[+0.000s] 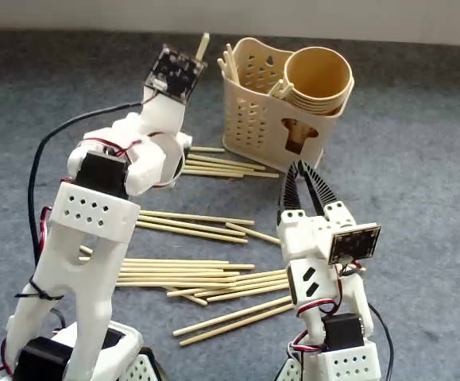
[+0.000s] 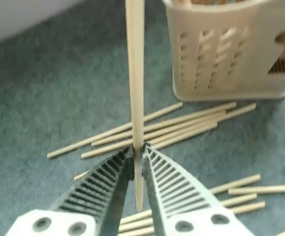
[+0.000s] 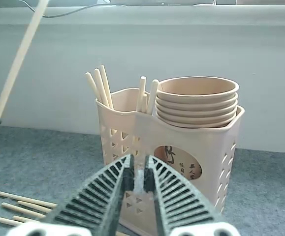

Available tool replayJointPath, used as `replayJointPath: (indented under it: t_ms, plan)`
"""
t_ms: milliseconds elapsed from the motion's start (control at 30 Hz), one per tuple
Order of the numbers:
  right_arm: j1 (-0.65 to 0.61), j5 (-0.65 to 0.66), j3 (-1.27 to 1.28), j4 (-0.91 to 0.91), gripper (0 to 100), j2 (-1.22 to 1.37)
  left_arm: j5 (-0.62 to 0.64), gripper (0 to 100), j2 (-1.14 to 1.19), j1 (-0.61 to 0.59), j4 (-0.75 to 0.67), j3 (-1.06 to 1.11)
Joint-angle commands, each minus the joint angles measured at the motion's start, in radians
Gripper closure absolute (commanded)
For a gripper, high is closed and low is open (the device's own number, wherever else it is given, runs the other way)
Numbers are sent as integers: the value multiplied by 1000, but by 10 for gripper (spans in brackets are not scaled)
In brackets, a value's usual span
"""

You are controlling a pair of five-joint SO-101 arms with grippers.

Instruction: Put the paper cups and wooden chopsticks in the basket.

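Observation:
A beige perforated basket (image 1: 265,119) stands at the back of the grey carpet. It holds a stack of paper cups (image 1: 318,78) and a few upright wooden chopsticks (image 1: 230,65). My left gripper (image 2: 138,150) is shut on one chopstick (image 2: 134,83), held raised and nearly upright just left of the basket; its tip (image 1: 204,43) sticks up past the wrist. My right gripper (image 1: 299,168) hovers in front of the basket (image 3: 181,142), nearly shut with nothing in it. Several loose chopsticks (image 1: 190,274) lie on the carpet between the arms.
More loose chopsticks (image 1: 222,165) (image 2: 157,128) lie beside the basket's front left corner, also under my left gripper. A pale wall (image 3: 191,49) runs behind the basket. Open carpet (image 1: 420,206) spreads to the right.

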Motion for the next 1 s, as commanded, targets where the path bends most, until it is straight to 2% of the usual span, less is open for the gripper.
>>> replayJointPath:
  t_ms: [0, 167, 300, 533, 633, 967]
  plan:
    - [10, 9, 88, -4, 950, -12, 127, 995, -38, 62, -98, -142]
    - [10, 9, 88, -4, 950, -12, 249, 995, -36, 87, -236, -206]
    - [10, 9, 88, -4, 950, -12, 322, 995, -35, 87, -427, -199]
    - [10, 9, 88, -4, 950, -12, 371, 995, 36, 120, -744, -111]
    - [10, 9, 88, -4, 950, -12, 373, 995, 87, 143, -801, -99]
    - [10, 11, 88, -4, 950, -12, 365, 995, 220, 203, -859, -99]
